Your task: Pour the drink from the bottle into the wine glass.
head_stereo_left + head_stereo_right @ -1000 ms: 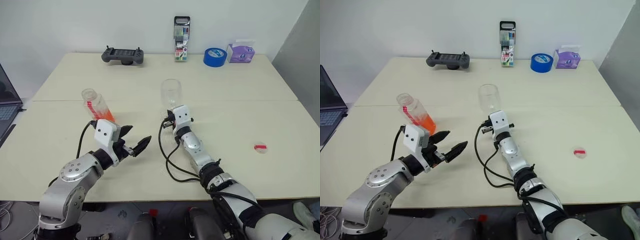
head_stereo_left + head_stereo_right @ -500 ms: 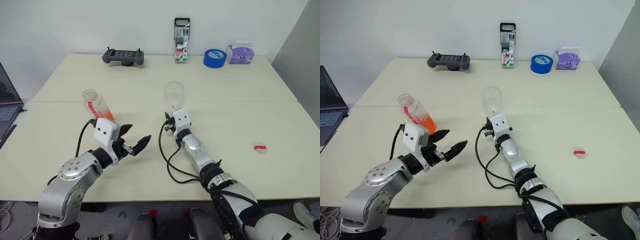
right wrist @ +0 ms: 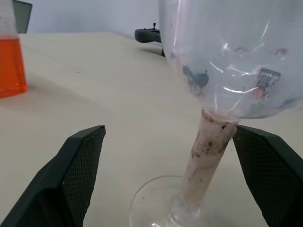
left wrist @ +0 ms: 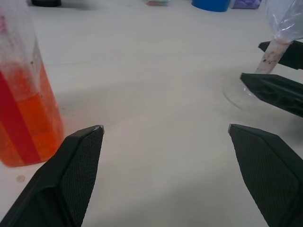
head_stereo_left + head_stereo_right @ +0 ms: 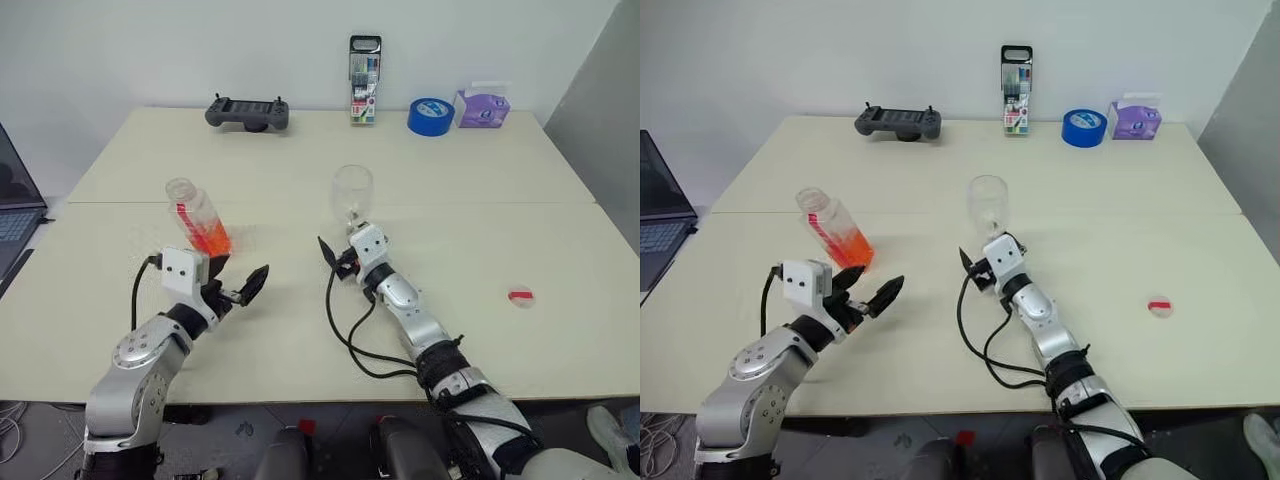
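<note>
The bottle (image 5: 197,217) stands uncapped on the table's left half, with orange-red drink (image 4: 26,123) filling its lower part. My left gripper (image 5: 238,275) is open just in front and to the right of its base, and the bottle is outside the fingers. At the table's middle the empty wine glass (image 5: 352,190) stands upright. My right gripper (image 3: 168,128) is open, with a finger on each side of the stem (image 3: 208,151) and clear of it.
A small red-and-white cap (image 5: 520,296) lies on the table's right half. Along the far edge are a game controller (image 5: 247,111), a marker pack (image 5: 363,80), a blue tape roll (image 5: 430,115) and a purple tissue pack (image 5: 482,106). A laptop (image 5: 12,215) sits off the left edge.
My right gripper has opened and let go of the glass stem, drawing back slightly. My left gripper has moved left and lower, closer to the bottle's base.
</note>
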